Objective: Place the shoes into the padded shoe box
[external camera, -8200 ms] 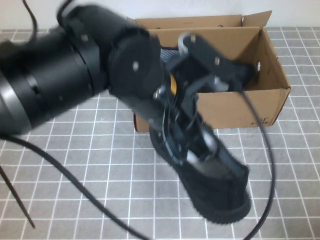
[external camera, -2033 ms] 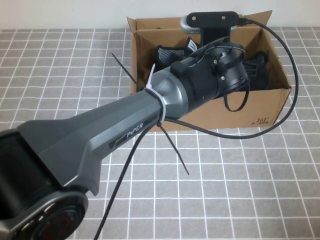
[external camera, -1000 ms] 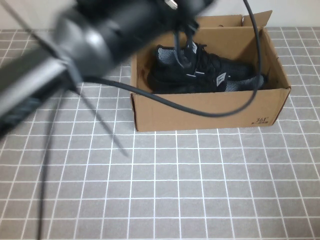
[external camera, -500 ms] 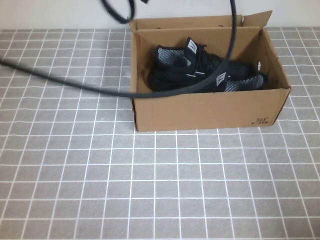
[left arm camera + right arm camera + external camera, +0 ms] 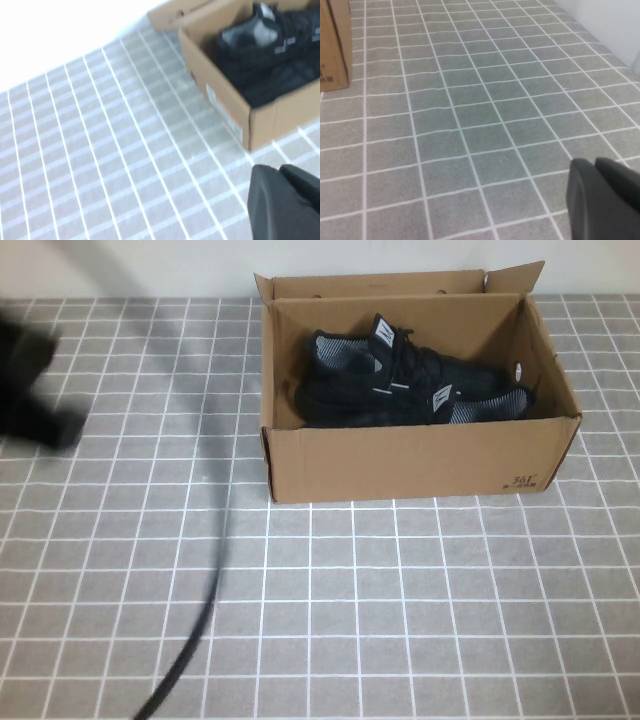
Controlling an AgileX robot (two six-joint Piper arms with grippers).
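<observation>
Both black mesh shoes lie side by side inside the brown cardboard shoe box, toes pointing opposite ways. The left wrist view shows them too, in the box. My left gripper is shut and empty, well left of the box over the tiled mat. In the high view the left arm is only a dark blur at the left edge. My right gripper is shut and empty over the mat right of the box, out of the high view.
A grey tiled mat covers the table. A black cable of the left arm trails across the mat's left part. One box corner shows in the right wrist view. A white wall stands behind the box.
My left arm has let go of the second shoe in the box, pulled up out of it and swung away to the left. Both shoes stay in the box.
</observation>
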